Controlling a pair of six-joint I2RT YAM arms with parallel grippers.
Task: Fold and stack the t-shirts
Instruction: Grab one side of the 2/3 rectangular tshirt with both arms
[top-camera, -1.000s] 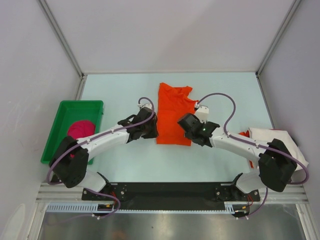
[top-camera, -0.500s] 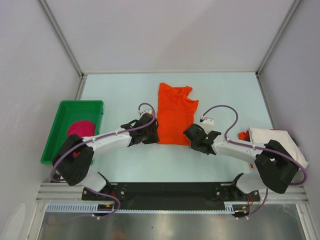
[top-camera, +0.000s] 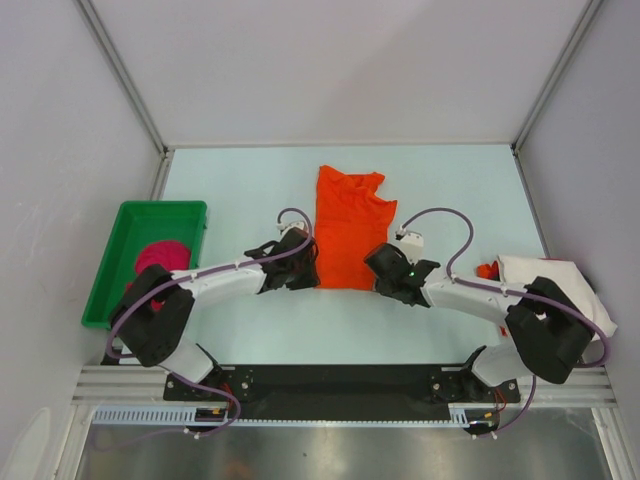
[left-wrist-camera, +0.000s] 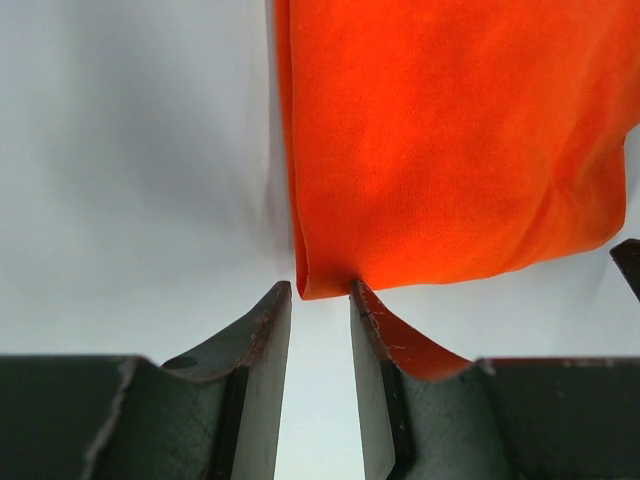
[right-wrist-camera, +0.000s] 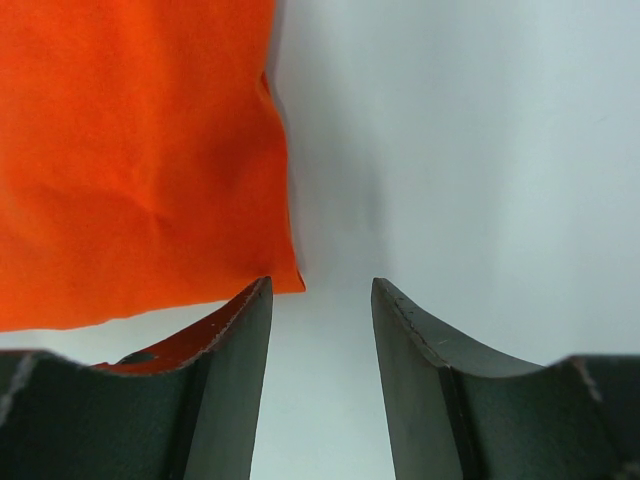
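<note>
A bright orange t-shirt (top-camera: 348, 225), folded into a long strip, lies in the middle of the table. My left gripper (top-camera: 307, 270) sits at its near-left corner. In the left wrist view that gripper (left-wrist-camera: 320, 292) is open by a narrow gap, and the orange t-shirt's (left-wrist-camera: 450, 150) corner lies just beyond the tips. My right gripper (top-camera: 380, 264) sits at the near-right corner. It stands open (right-wrist-camera: 320, 285), with the orange cloth (right-wrist-camera: 140, 150) beside its left finger and its corner in the gap. A magenta-pink t-shirt (top-camera: 160, 257) lies in the green tray (top-camera: 130, 210). An off-white t-shirt (top-camera: 548, 280) lies at the right.
The green tray stands at the left edge of the table, beside my left arm. A small red-orange scrap (top-camera: 487, 270) shows at the off-white shirt's left side. Grey walls close in the table on three sides.
Both grippers have drawn back toward me a little, still by the shirt's near corners. The orange shirt lies as before.
</note>
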